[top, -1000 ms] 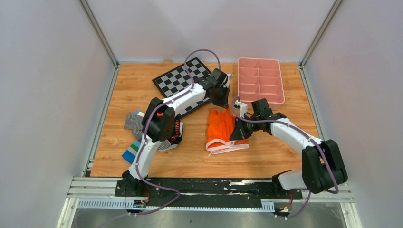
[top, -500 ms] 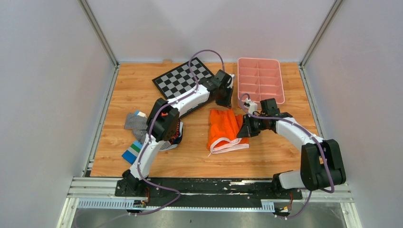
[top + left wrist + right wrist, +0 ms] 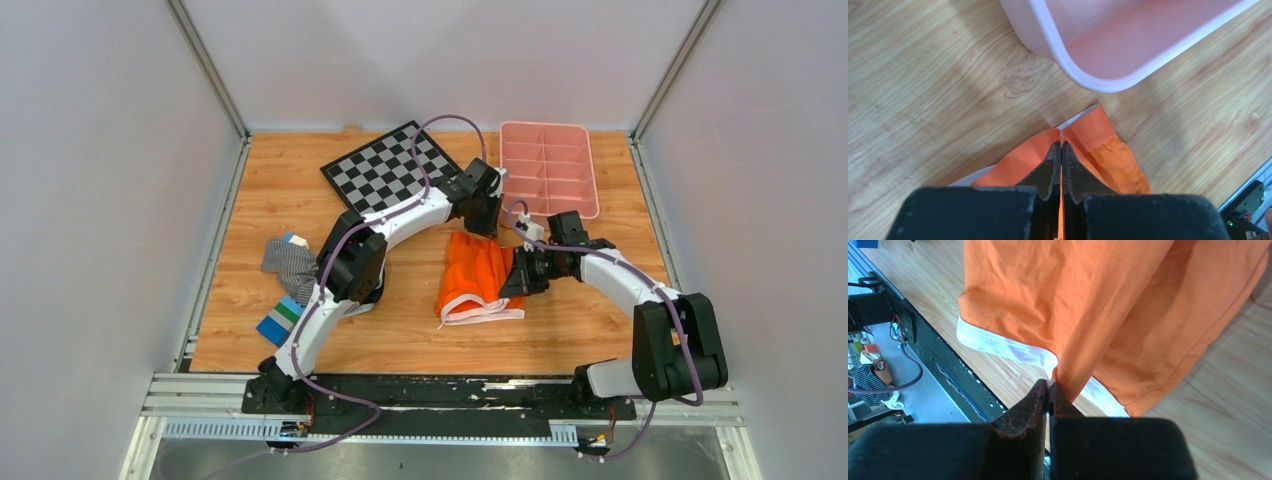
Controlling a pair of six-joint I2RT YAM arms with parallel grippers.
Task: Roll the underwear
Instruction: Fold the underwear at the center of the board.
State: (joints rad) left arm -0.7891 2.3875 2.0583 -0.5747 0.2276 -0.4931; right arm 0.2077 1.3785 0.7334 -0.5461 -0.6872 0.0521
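Black mounting rail [image 3: 450, 392] at the near edge carries both arm bases. Beyond it lies the wood-grain table [image 3: 300, 190]. At near left, a blue item [image 3: 275, 322] and a grey-and-white striped garment [image 3: 285, 258] rest beside the left arm.

The underwear [image 3: 478, 283], orange with white trim, lies a little right of the table's centre, its white band along the near edge. The right gripper [image 3: 513, 282] meets its right side. The overhead view does not resolve the fingers there. The right wrist view does: the right gripper [image 3: 1049, 390] has its fingers pressed together on a pinch of the underwear [image 3: 1098, 305], and the cloth is drawn up into a peak at the tips, with the white band just to either side.

The left gripper [image 3: 487, 228] stands at the garment's far edge. In the left wrist view, the left gripper [image 3: 1061, 150] is likewise closed, with a thin line of orange cloth caught between the fingers, and the underwear [image 3: 1115, 160] spreads out on both sides of them.

Just beyond that edge sits the pink divided tray [image 3: 547, 168]. Its compartments show only from overhead, while the left wrist view gives one rounded corner [image 3: 1088, 82], near the cloth but apart from it. A black-and-white checkerboard [image 3: 390, 168] lies at far left of the tray.
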